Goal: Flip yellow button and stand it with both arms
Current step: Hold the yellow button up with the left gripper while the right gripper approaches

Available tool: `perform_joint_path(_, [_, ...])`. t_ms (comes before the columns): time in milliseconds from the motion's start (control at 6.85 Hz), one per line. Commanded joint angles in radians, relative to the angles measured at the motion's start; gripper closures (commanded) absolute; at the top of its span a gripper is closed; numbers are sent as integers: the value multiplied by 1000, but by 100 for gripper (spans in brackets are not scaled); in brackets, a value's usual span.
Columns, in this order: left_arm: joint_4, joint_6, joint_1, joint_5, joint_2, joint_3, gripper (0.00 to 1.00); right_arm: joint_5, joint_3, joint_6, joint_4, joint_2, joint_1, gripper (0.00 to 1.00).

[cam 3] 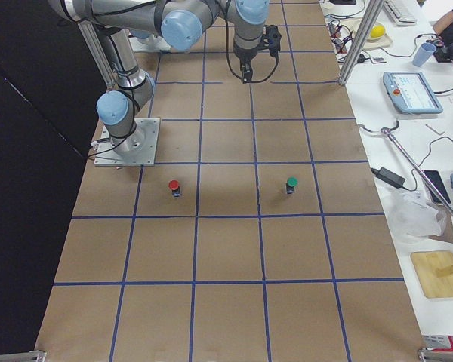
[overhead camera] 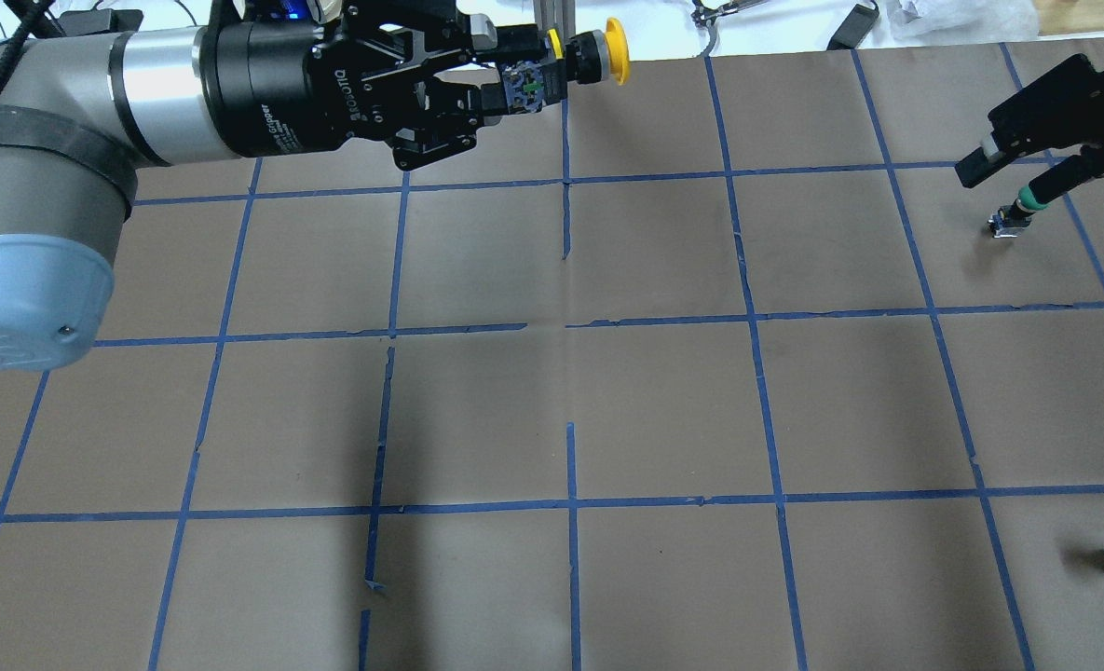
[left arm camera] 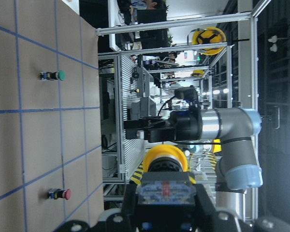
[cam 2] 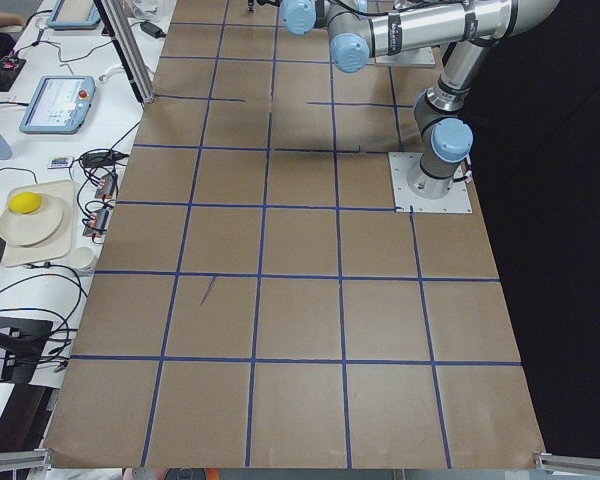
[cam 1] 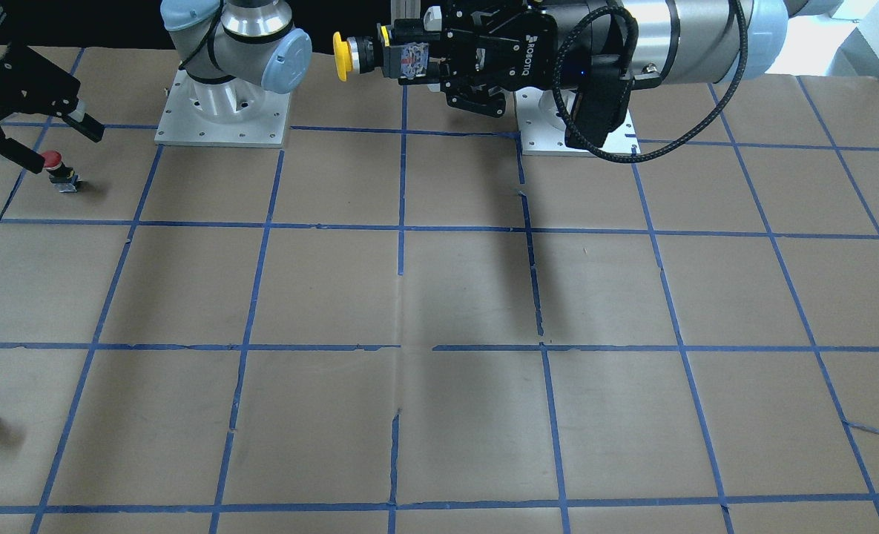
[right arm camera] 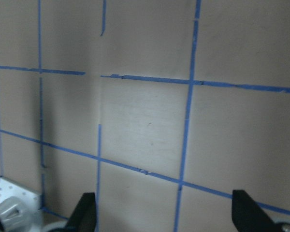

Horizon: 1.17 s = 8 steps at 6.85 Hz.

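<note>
a: why gripped by the block body and held level?

b: found the left gripper (overhead camera: 525, 86) clamped on the yellow button (overhead camera: 613, 51), high above the table (overhead camera: 663, 401), cap pointing sideways. probably gripped so to leave the cap end free for a second grasp. farther off, saw the right gripper (right arm camera: 165, 215) spread wide, holding nothing, likely ready to take it.

a: and the count?

b: counted two arms and three buttons: one yellow aloft, one red button (cam 1: 53, 162) nearer the robot, one green button (overhead camera: 1027, 200) farther out, seemingly left standing cap-up.

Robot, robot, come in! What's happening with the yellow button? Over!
Left gripper shut on yellow button, held sideways above the table. Right gripper open, high above the table. Nothing seen between the arms.
</note>
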Motion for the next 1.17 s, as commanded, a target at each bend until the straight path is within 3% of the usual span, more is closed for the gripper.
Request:
perform_joint_path(0, [-1, -24, -28, -63, -8, -1, 100, 188, 1, -16, 311, 0, -44, 0])
perform_joint_path(146, [-3, -29, -29, -62, -8, -2, 100, 292, -12, -13, 458, 0, -46, 0])
perform_joint_path(438, [-3, -29, -31, -54, -8, -2, 100, 464, -6, -16, 506, 0, -46, 0])
perform_joint_path(584, [-3, -44, -31, -53, -8, -2, 100, 589, -5, -31, 583, -1, -44, 0])
perform_joint_path(876, [-3, -47, -31, -53, -10, -4, 100, 732, -3, -53, 723, -4, -2, 0])
perform_joint_path(1022, [-3, -44, -31, -51, -18, -10, 100, 739, -12, -50, 740, -10, 33, 0])
